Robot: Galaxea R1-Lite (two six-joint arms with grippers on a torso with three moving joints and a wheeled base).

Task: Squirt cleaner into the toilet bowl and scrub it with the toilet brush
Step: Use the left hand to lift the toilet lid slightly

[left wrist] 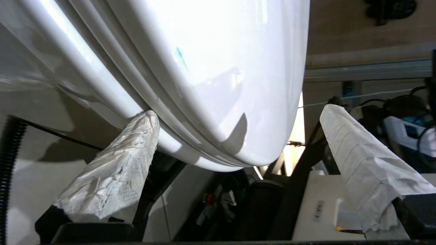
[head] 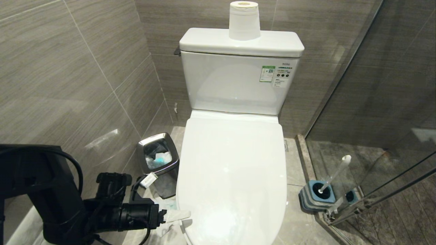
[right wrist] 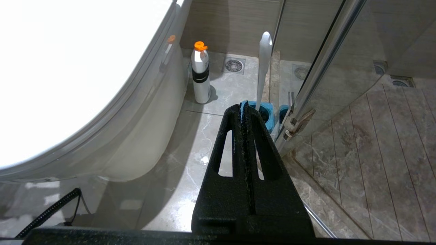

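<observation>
Straddling lid [head: 235, 170], left gripper [head: 177, 217] agape.

You see toilet bowl [head: 231, 190] glossy white ceramic; waste bin [head: 158, 156] brushed steel; left gripper [left wrist: 235, 136] fingers [left wrist: 112, 173] wrapped in crinkled white paper; right gripper [right wrist: 243, 112] rough matt black plastic; floor [right wrist: 211, 136] polished marble-look tile.

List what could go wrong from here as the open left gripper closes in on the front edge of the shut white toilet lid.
1. The left gripper is open, its paper-wrapped fingers astride the glossy white toilet lid edge; the smooth lid may slip when lifting.
2. One finger sits under the stacked edges, so it might catch the seat along with the lid.
3. The small steel waste bin stands close beside the left arm; a swing could knock it.
</observation>
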